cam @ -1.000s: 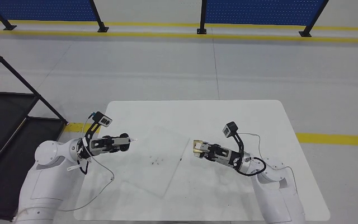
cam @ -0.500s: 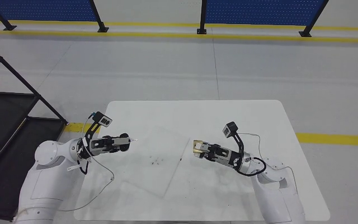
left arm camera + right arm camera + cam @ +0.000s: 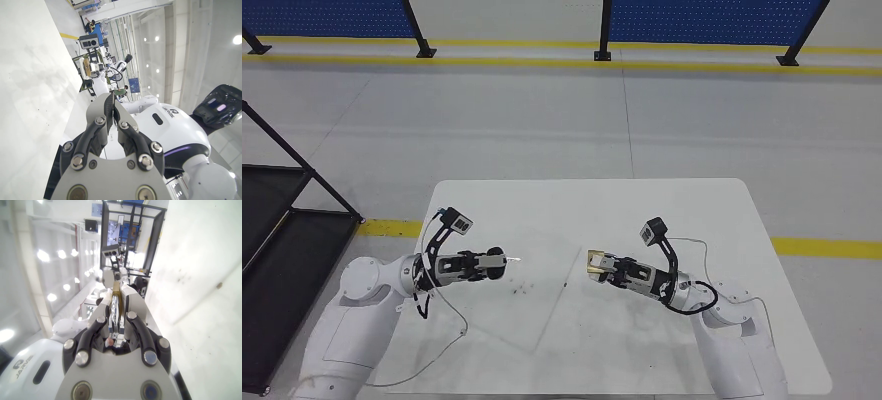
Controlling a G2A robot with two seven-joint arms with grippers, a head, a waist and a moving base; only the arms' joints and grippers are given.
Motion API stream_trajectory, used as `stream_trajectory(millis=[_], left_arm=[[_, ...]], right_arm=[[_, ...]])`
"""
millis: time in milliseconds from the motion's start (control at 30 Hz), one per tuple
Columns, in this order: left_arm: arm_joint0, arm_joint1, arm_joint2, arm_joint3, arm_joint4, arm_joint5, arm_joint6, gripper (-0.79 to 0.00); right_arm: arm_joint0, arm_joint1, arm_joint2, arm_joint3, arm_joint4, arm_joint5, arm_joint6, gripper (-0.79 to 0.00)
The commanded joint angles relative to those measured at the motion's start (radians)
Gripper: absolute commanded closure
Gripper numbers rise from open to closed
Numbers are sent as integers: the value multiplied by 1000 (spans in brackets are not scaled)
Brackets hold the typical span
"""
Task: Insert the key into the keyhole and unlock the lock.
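Observation:
My left gripper [image 3: 498, 262] hovers over the table left of centre, shut on a thin silver key [image 3: 510, 261] whose tip points toward the other arm. In the left wrist view the key [image 3: 113, 95] shows edge-on between the closed pads of that gripper [image 3: 113, 106]. A brass padlock [image 3: 594, 263] is clamped in my right gripper [image 3: 606, 267] right of centre, its face turned toward the key. The left wrist view shows the padlock's [image 3: 87, 67] keyhole face in the distance. The padlock [image 3: 115, 303] sits between the fingers of the right gripper [image 3: 116, 294]. A clear gap separates key and lock.
A thin pale sheet [image 3: 532, 300] lies on the white table [image 3: 692, 210] between the arms, with dark specks [image 3: 525, 290] on it. A black rack [image 3: 272, 230] stands off the table's left side.
My left arm has swung to the right with the key, closing much of the gap to the padlock. The right arm and padlock have stayed put.

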Motion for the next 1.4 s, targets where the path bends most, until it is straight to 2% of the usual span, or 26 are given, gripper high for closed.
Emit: stream_trajectory(millis=[0,200,400,700,867,1267,1367], left_arm=[[-1,-1,24,-5,27,-3,8,0],[-21,-10,105,-6,63,-28,38,0],[-71,-22,180,23,103,-58,101,0],[-152,-37,277,58,158,-54,160,0],[-173,-40,300,73,167,-52,174,0],[-172,-40,293,85,162,-45,192,0],[-172,-40,293,85,162,-45,192,0]], right_arm=[[0,0,0,0,0,0,0,0],[0,0,0,0,0,0,0,0],[0,0,0,0,0,0,0,0],[0,0,0,0,0,0,0,0],[0,0,0,0,0,0,0,0],[0,0,0,0,0,0,0,0],[-5,4,-15,-18,-37,2,-30,0]])
